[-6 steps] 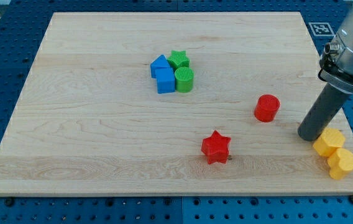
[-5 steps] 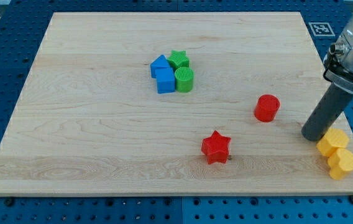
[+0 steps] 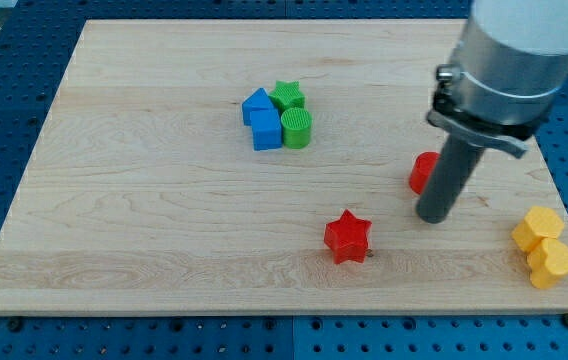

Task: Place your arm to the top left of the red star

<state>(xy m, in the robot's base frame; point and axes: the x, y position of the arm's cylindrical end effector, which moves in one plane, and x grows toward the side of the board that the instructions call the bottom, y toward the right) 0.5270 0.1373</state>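
Observation:
The red star (image 3: 347, 237) lies on the wooden board (image 3: 164, 200) at the lower middle. My tip (image 3: 431, 216) touches the board to the star's right and slightly above it, about a block's width away. The rod partly hides a red cylinder (image 3: 422, 172), which stands just behind it at the tip's upper left.
A cluster at the upper middle holds two blue blocks (image 3: 261, 120), a green star (image 3: 287, 96) and a green cylinder (image 3: 297, 128). Two yellow blocks (image 3: 543, 245) sit at the board's lower right edge. A fiducial tag lies beyond the board's top right corner.
My tip has moved left from beside the yellow blocks to just below the red cylinder, nearer the red star. Only the yellow hexagon has moved, slightly to the right.

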